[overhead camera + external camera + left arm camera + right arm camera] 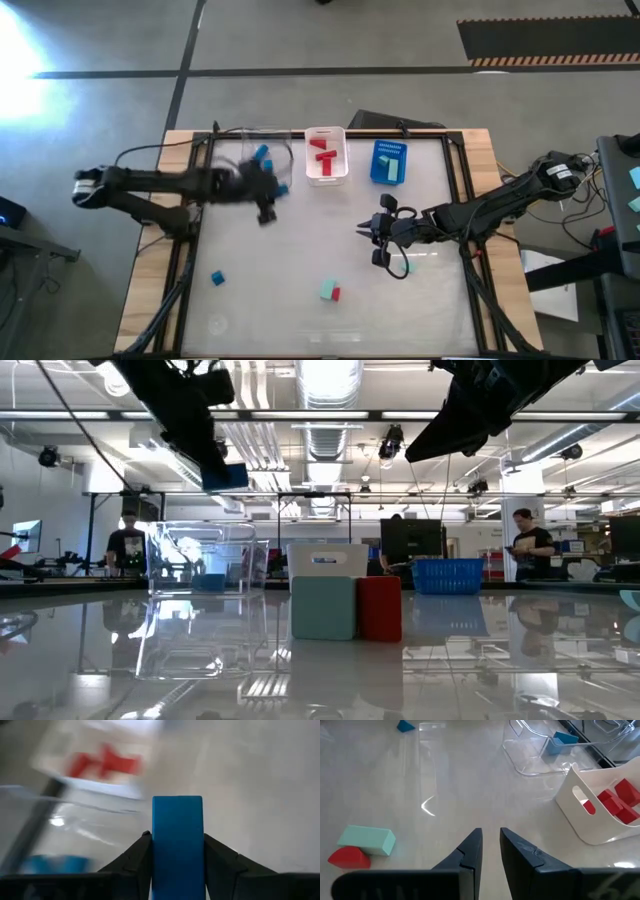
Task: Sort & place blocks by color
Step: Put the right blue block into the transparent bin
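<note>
Overhead, my left gripper [268,212] sits just beside the clear bin [232,150], which already has a blue block [261,154] in it, and the right gripper [362,229] hangs over bare table [300,300] near the middle. The white bin [326,155] holds red blocks [322,152], the blue bin [388,162] holds teal ones [392,168]; one blue cube [217,278] and a teal and red pair [330,291] lie loose on the near half, well apart from each other. At table height, the teal bar [323,607] and red block [379,607] stand touching, and my left arm carries a blue block [228,476] high above the clear bin [205,598]. On my left wrist camera the claw is clenched on the blue bar [177,845], a pad flat on each long side, the bar upright between them. On my right wrist camera the claw [490,847] is nearly closed with a narrow gap and nothing in it. I judge these blocks light, stiff and smooth, so they may slip on the glossy top; I'd pinch across two flat parallel faces near the middle. I can read no labels or writing anywhere.
</note>
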